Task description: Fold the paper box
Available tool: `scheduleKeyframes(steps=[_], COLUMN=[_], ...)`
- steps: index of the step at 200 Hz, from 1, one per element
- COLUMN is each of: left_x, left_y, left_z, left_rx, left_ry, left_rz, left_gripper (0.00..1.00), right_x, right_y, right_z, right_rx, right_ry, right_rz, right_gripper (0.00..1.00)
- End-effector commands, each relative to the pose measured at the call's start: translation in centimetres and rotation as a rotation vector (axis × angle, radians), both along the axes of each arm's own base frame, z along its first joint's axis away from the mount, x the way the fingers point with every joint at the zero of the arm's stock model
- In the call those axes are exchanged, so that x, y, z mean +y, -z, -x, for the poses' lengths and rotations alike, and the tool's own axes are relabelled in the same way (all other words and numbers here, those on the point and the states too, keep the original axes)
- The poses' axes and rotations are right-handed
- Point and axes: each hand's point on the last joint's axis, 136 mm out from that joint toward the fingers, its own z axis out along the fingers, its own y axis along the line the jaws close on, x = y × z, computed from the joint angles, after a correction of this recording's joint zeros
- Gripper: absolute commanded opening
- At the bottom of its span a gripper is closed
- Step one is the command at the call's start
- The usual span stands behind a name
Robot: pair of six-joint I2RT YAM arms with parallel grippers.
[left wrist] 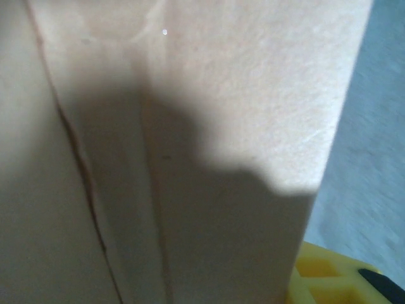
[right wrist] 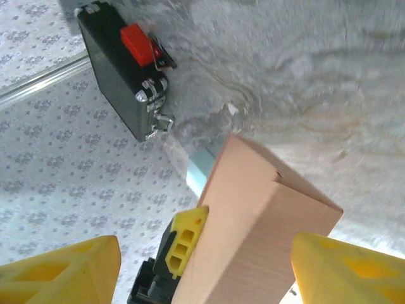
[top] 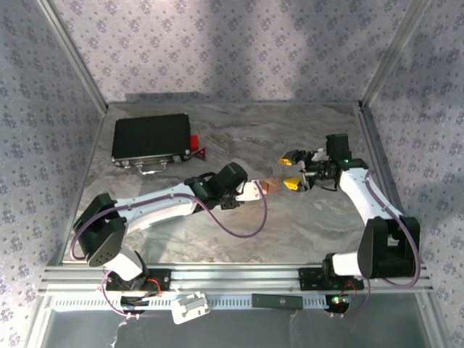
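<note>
The left fingers [right wrist: 182, 246] clamp the paper box [right wrist: 253, 228], held up right of the black case [top: 151, 139]. The right fingers [right wrist: 63, 272] stand apart just short of it, ready to fold. Next, I think, they press a flap shut.

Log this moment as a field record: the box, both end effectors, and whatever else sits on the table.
paper box: tan cardboard, mid-table between the arms
left end effector: closed on the paper box
right end effector: open, facing the box, not touching it
black case: far left of the table, red piece at its right end
table: marbled grey
</note>
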Motion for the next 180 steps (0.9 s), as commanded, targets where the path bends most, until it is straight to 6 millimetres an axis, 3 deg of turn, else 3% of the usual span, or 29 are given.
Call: scheduleKeyframes(steps=[1,35,65,93,135,180], left_x=[4.2,5.7,6.6,6.2,5.7,4.7], left_y=[1.5,0.7,0.4,1.3,3.7,3.6], left_z=[4.1,5.4,5.3,5.2,4.4,3.1], left_rx=[0.211,0.289,0.307,0.336,0.383,0.379], left_ry=[-0.037,-0.081,-0.12,-0.105,-0.097,-0.104], left_rz=[-0.167,-0.243,-0.315,-0.351,-0.373,-0.332], left_gripper=[0.38,0.39,0.41,0.42,0.42,0.58], right_x=[-0.6,-0.6,1.5,3.0,3.0,3.1], right_y=[-0.5,-1.4,-1.3,0.0,1.9,3.0], right_z=[0.7,1.1,2.4,3.3,4.0,4.6], right_rx=[-0.179,-0.416,-0.573,-0.573,-0.537,-0.539], right_ry=[-0.081,-0.116,-0.203,-0.259,-0.28,-0.291], right_rz=[0.194,0.413,0.477,0.481,0.502,0.487], right_gripper=[0.7,0.65,0.65,0.65,0.65,0.64])
